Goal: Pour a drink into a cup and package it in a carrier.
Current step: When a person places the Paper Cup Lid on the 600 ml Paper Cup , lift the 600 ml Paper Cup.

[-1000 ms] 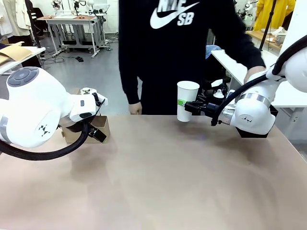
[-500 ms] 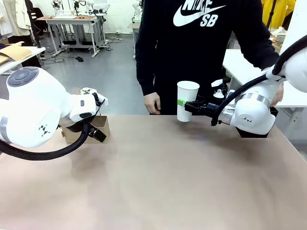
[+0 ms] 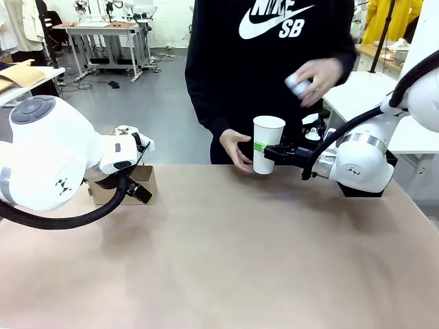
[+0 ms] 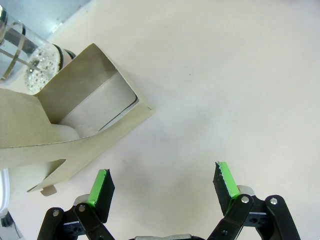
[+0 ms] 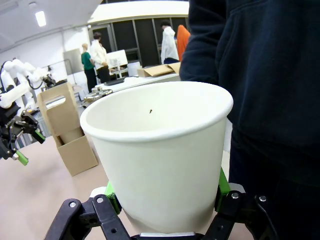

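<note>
My right gripper is shut on the lower half of the white paper cup, holding it upright just above the table's far edge. In the right wrist view the cup sits between the green pads, open-topped and empty as far as I can see inside. The brown cardboard carrier stands at the far left; my left gripper hangs open just beside it. The left wrist view shows the carrier and, behind it, a glass press pot; I cannot make out the drink. The left gripper holds nothing.
A person in a black top stands across the table. One hand is cupped beside the cup; the other hand is raised and holds a small pale object. A white side table stands behind my right arm.
The person has stepped in behind the cup, brought one hand beside it and lifted the other with a small pale object. Neither arm nor the cup has moved.
</note>
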Controlling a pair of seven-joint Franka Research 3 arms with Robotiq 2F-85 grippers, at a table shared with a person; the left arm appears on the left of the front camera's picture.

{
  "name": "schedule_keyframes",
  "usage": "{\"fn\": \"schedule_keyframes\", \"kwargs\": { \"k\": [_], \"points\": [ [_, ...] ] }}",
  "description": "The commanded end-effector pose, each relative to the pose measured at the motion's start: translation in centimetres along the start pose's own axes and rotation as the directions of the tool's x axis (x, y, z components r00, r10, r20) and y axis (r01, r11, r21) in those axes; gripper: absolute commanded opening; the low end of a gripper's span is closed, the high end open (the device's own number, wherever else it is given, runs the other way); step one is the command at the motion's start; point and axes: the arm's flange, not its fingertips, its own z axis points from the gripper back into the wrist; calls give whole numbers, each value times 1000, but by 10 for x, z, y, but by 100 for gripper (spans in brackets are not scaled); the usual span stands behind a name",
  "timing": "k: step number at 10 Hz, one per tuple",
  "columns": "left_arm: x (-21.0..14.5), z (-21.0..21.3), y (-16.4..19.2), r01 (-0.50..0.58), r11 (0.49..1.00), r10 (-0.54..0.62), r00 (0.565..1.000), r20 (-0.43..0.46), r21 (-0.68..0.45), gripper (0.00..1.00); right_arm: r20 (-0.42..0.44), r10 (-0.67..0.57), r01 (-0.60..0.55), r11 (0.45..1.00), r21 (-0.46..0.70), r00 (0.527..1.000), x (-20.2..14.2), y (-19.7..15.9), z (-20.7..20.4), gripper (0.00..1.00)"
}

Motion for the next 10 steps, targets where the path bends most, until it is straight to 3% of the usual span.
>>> {"fn": "schedule_keyframes", "kwargs": {
  "k": [1,10],
  "points": [
    [0,0,0,-1,1000,1,1000,1,-1,100,9,-4,4,1000,-5,1000,3,2,-2,80],
    [0,0,0,-1,1000,1,1000,1,-1,100,9,-4,4,1000,-5,1000,3,2,-2,80]
  ]
}}
